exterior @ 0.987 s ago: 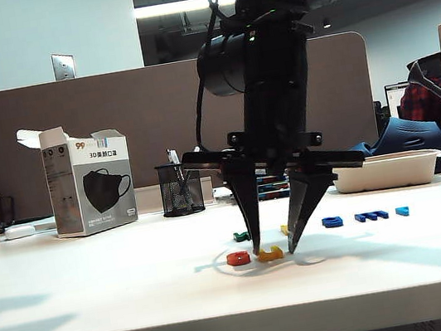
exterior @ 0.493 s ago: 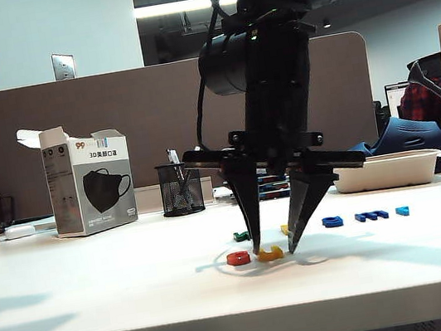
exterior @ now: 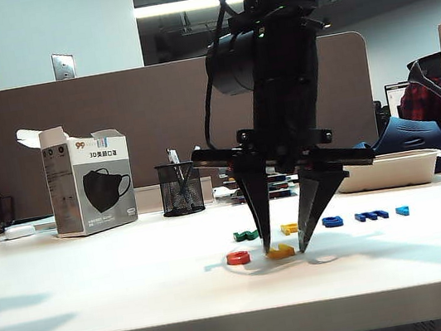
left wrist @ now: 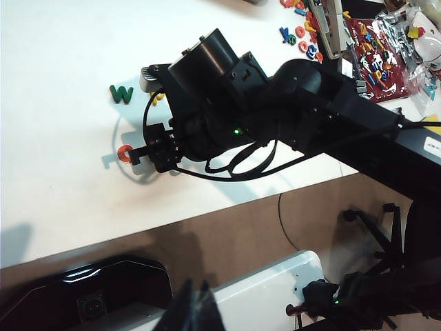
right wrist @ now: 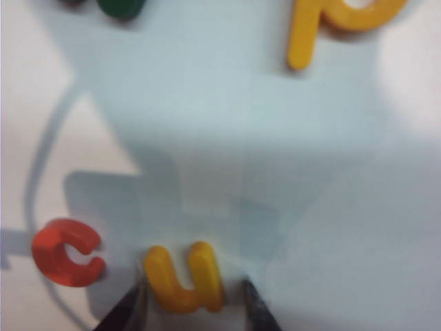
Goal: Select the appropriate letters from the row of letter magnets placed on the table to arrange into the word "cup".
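My right gripper (exterior: 287, 249) points straight down near the front edge of the plain white smooth table (exterior: 98, 294), fingertips (right wrist: 131, 307) either side of the small flat yellow plastic "u" magnet (right wrist: 185, 277). Jaws partly apart, straddling the u; can't tell if the pads actually touch it, gaps look thin on both sides. U lies flat on the table.

Small flat red plastic "c" magnet (right wrist: 67, 252) lies just beside the u, apart from it, on the side toward the table's left end (c then u, reading in order).

Further back, the row of letter magnets (exterior: 322, 222): green plastic letter (exterior: 246, 234), yellow plastic "p" magnet (right wrist: 337, 24), then dark blue plastic letters (exterior: 332, 221) and a light blue one (exterior: 401, 211) toward the right end. P sits in the row, well apart from the u.

Left gripper (left wrist: 194, 312): sits off the table's front edge, only a dark tip in the left wrist view; it's fully shut.
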Robot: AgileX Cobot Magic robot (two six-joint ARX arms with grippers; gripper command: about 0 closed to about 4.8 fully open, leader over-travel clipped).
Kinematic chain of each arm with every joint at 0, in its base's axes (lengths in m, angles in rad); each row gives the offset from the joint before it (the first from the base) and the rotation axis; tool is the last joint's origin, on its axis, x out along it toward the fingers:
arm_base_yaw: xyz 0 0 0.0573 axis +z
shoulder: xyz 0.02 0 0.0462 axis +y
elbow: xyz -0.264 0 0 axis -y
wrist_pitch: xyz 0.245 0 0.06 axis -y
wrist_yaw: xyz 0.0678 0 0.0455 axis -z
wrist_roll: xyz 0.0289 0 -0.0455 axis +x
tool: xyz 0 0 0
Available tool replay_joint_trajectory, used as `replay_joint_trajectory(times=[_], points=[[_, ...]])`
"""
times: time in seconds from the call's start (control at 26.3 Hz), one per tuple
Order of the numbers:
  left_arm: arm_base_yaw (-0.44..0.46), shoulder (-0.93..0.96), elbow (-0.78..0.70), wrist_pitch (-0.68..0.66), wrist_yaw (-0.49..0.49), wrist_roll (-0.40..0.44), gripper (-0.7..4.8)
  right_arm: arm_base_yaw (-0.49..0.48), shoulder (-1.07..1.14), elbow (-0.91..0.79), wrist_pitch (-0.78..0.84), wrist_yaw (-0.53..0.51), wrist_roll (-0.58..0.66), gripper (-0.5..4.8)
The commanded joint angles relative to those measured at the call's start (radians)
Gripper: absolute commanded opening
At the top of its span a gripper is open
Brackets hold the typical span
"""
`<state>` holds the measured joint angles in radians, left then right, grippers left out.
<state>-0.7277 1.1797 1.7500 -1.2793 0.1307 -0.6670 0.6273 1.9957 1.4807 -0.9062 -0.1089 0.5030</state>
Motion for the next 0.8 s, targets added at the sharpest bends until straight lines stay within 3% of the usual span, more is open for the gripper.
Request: replay_joint_trajectory(times=[0.04, 0.8], points=[[-0.001, -0.002, 0.002, 0.006, 0.001, 0.005, -0.05, 0.002, -0.007, 0.000, 0.013, -0.031, -0.005, 1.81], [-0.001, -0.002, 0.002, 0.006, 0.001, 0.005, -0.05, 0.000, -0.027, 0.001, 0.012, -0.066, -0.006, 1.81]])
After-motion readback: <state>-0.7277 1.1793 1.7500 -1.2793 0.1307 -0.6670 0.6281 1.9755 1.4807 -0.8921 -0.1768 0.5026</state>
